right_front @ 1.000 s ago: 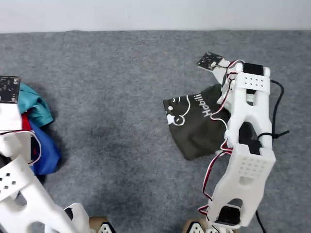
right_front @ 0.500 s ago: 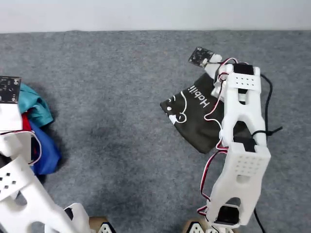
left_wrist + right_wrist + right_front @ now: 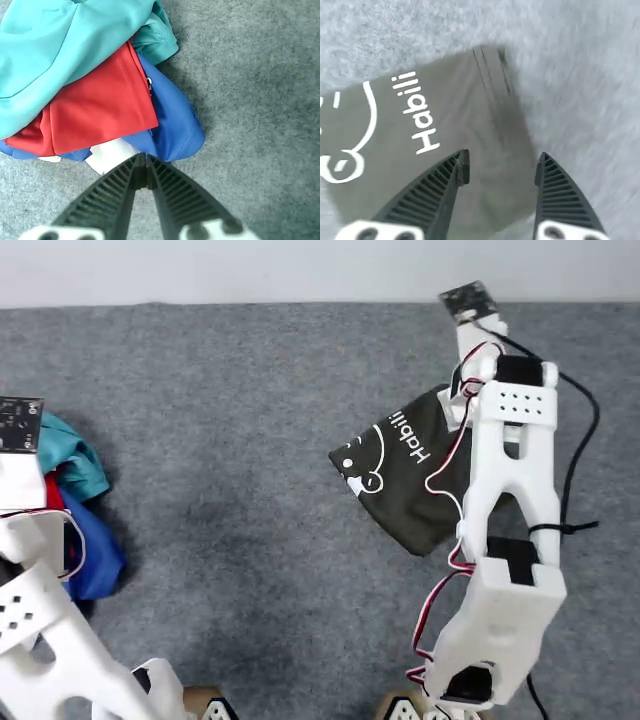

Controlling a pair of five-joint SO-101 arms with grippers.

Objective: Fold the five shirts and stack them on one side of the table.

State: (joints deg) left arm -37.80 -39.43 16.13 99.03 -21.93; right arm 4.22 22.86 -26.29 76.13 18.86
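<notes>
Shirts are lying in two places on the grey bench (image 3: 230, 420). A dark shirt (image 3: 400, 490) with white print is sitting folded, right of the middle, partly under our right arm. We are holding our right hand (image 3: 503, 155) above this shirt, close to its far edge, with the jaws standing half open and nothing between them; we cannot tell whether the tips are touching the cloth.

The others are folded and stacked in a pile at the left edge of the bench. A teal shirt (image 3: 60, 45) is lying on top, a red shirt (image 3: 95, 110) is showing under it, a blue shirt (image 3: 175, 125) is spreading out beneath both, and a bit of white cloth (image 3: 112, 152) is peeking out beside the blue. We are holding our left hand (image 3: 145, 159) well above the pile's near edge, its jaws pressed together and gripping nothing.
</notes>
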